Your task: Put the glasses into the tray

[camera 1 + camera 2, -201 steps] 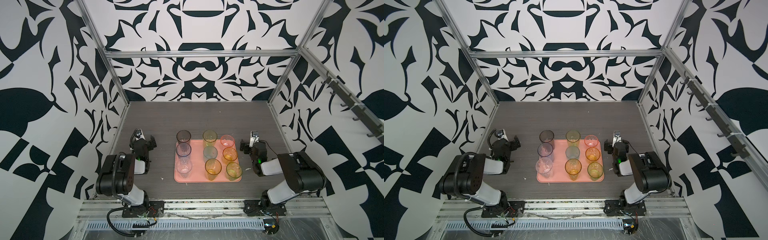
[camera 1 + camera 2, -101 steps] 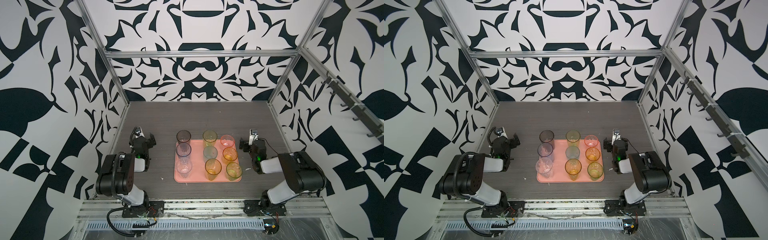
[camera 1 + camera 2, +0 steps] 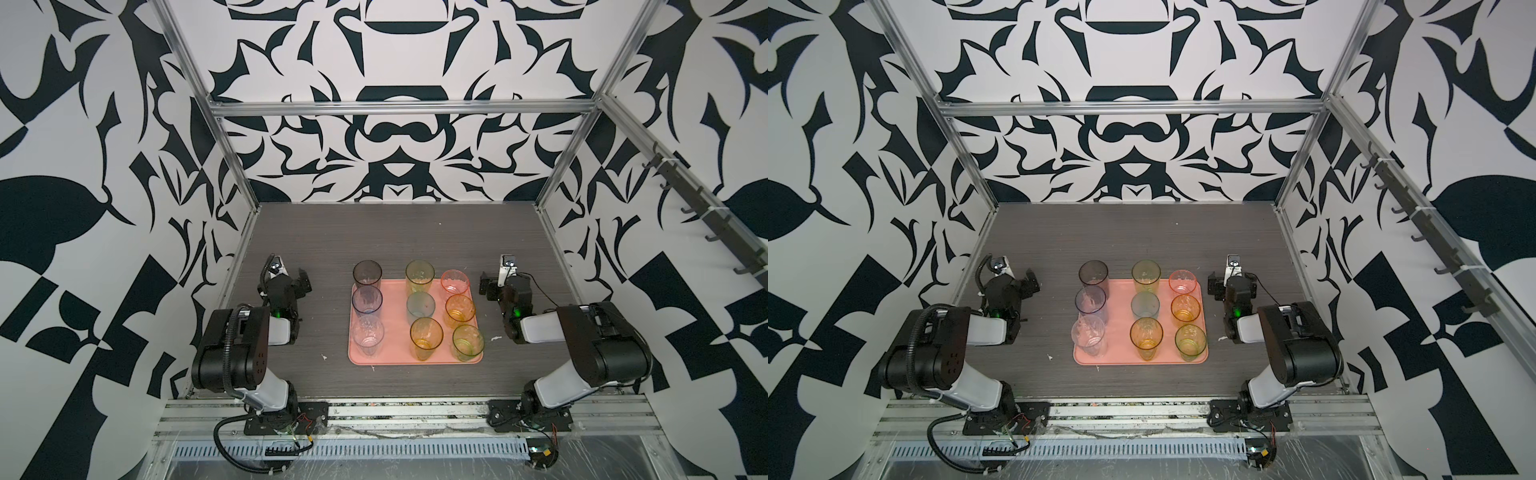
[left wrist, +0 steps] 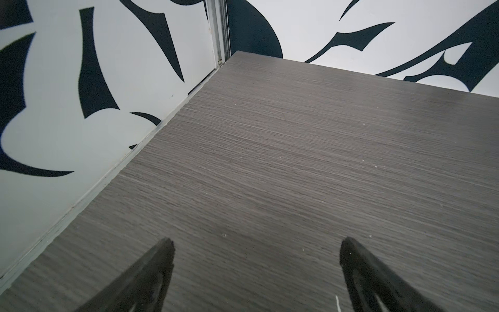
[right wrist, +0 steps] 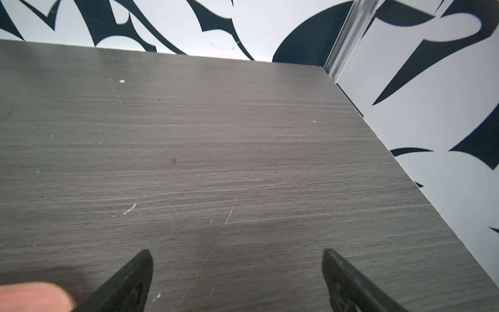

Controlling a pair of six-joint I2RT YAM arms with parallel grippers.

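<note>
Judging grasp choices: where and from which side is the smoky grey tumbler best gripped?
Probably across its upper wall, jaws coming from the left: the smoky grey tumbler stands upright, bare table on its left, the blue tumbler crowding its near side.

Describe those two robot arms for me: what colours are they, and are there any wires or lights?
Both the left arm and the right arm have bulky black joints with glossy white sections between. A ribbed black hose loops along the left arm; a thin black wire hangs by the right. Each carries a small green light. The left claw and right claw have black, pointed fingers.
</note>
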